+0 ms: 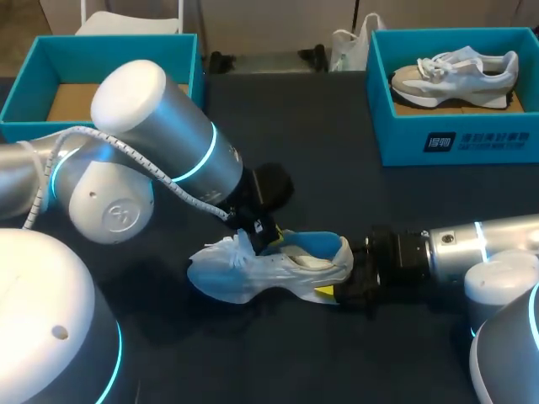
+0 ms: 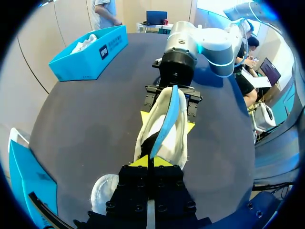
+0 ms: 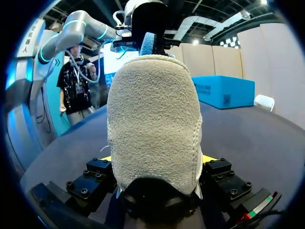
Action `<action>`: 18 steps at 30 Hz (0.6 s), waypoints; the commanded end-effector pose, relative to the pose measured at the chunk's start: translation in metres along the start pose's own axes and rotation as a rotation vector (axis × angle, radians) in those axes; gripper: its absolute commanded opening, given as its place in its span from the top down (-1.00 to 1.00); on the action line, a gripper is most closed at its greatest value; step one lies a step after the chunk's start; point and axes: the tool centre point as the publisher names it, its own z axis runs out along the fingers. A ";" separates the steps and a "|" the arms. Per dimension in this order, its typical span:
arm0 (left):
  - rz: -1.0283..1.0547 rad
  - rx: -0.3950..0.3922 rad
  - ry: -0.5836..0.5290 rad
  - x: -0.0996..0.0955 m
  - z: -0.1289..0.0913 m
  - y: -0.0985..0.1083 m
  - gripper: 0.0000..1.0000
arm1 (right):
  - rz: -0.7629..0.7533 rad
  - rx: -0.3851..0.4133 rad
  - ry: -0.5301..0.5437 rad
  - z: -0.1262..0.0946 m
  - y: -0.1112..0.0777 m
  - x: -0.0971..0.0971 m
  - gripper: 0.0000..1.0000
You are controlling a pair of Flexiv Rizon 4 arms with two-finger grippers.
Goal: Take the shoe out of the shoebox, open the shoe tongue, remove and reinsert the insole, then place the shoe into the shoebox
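Observation:
A white shoe (image 1: 253, 273) lies on the dark table, toe to the left. My right gripper (image 1: 335, 290) holds its heel: in the right wrist view the grey suede heel (image 3: 152, 119) fills the gap, with a yellow fingertip (image 3: 106, 158) touching it on each side. My left gripper (image 2: 152, 161) is over the shoe's opening near the laces (image 1: 240, 246), shut on the near end of a blue insole (image 2: 167, 119). That insole stands on edge out of the shoe and reaches to the heel. Its far end shows above the heel (image 3: 147, 44).
A teal shoebox (image 1: 446, 139) at the back right holds another pale shoe (image 1: 455, 71). A second teal box (image 1: 25, 93) stands open at the back left, showing its brown floor. My left arm's big joint (image 1: 160, 126) hangs over the table's left middle.

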 end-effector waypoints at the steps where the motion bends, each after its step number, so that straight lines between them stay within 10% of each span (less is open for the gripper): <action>1: 0.009 -0.004 -0.003 0.003 0.000 -0.005 1.00 | 0.000 0.006 -0.002 0.001 0.001 0.001 1.00; 6: 0.034 -0.023 0.011 0.005 0.002 -0.004 1.00 | 0.000 0.006 -0.002 0.001 0.001 0.001 1.00; 18: 0.120 -0.037 0.002 0.008 -0.001 -0.005 0.25 | 0.000 0.006 -0.002 0.001 0.001 0.001 1.00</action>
